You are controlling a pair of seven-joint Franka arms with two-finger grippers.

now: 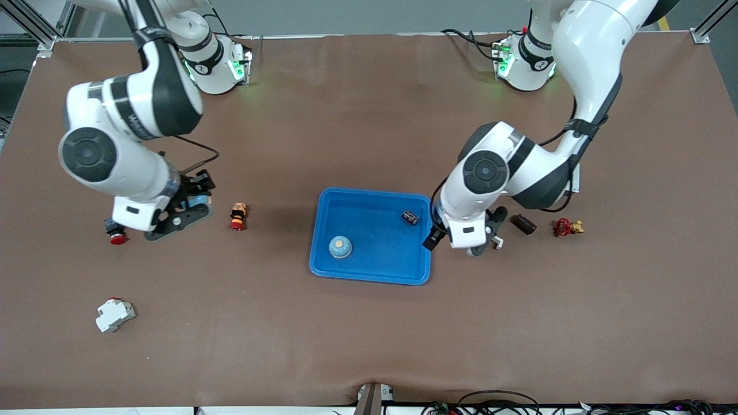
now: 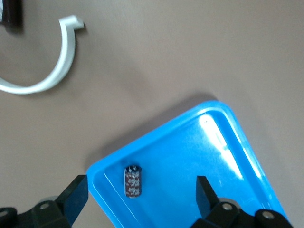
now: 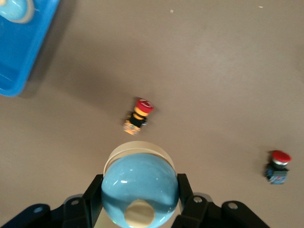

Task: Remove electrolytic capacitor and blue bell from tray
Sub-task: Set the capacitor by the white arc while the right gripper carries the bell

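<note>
Left claw (image 2: 140, 192) hangs open wide over a corner of the tray (image 2: 228, 156), and the electrolytic capacitor (image 2: 134, 180) lies on its side on the tray floor, almost directly under the claw and between the lines of its two fingers. One finger (image 2: 76, 194) is over the bare worktop (image 2: 190, 57) just outside the rim, the other one over the tray floor. I judge the step in hand is to take this capacitor. To do it well, I would first shift the claw a little inward, so that both fingers go down inside the rim, and turn the wrist so the pads meet the round sides of the body. Then I go down slowly and close gently, because a small cylinder can roll away.

Right claw (image 3: 140, 190) is closed on a pale blue bell (image 3: 140, 183) and holds it over the worktop, with a red-capped push button (image 3: 137, 116) near below it. A second blue bell (image 1: 340, 246) sits in the tray, well apart from both claws.
</note>
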